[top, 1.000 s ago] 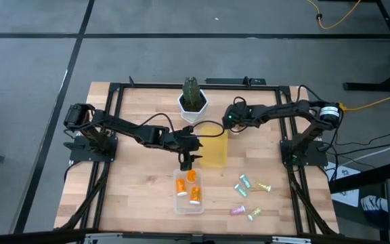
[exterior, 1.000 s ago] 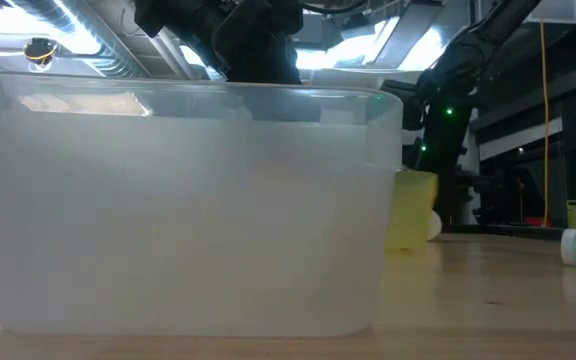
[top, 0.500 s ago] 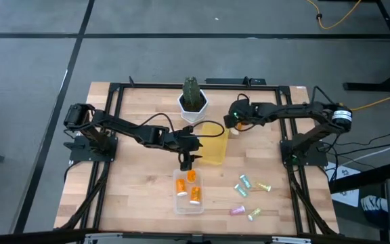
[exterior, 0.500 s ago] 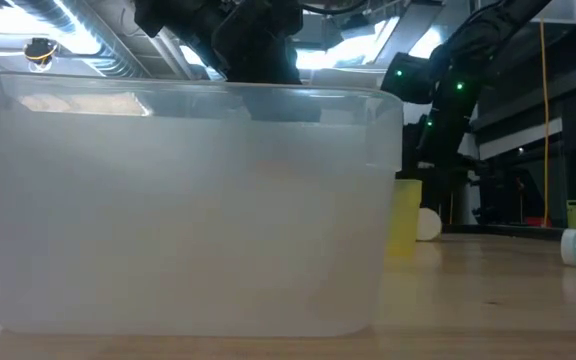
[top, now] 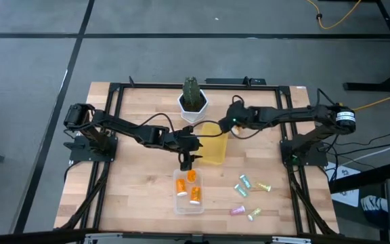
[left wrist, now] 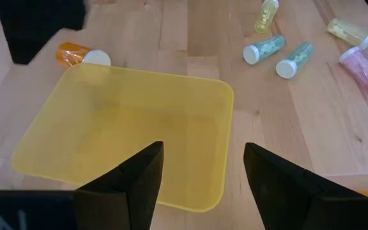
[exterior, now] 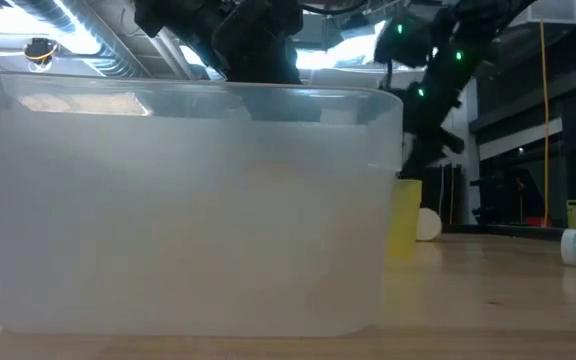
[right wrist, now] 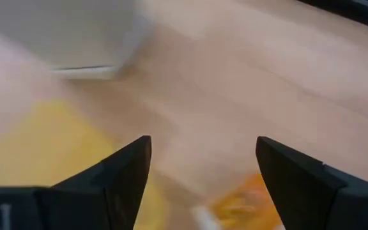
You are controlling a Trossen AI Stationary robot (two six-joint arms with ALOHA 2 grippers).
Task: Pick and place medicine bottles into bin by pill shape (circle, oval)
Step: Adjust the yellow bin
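Observation:
My left gripper (top: 187, 163) is open and empty, and hangs between a yellow bin (top: 215, 146) and a clear bin (top: 189, 191) that holds three orange bottles (top: 181, 184). My right gripper (top: 233, 126) is open and empty over the yellow bin's far right corner. One orange bottle with a white cap (left wrist: 82, 55) lies on its side on the table just right of that bin. It shows blurred between my right fingers in the right wrist view (right wrist: 248, 195). Several pale green and pink bottles (top: 244, 181) lie on the table to the right.
A white pot with a green plant (top: 193, 102) stands just beyond the yellow bin. A black frame (top: 114, 91) runs around the wooden table. The clear bin (exterior: 188, 200) fills most of the low view, and the yellow bin (exterior: 405, 215) shows behind it.
My right arm has stretched out, with its elbow gone toward the table's right edge. In the low view its wrist has risen. Its gripper has stayed near the yellow bin's far right corner, moving slightly toward the near edge. The left arm and the bottles have kept still.

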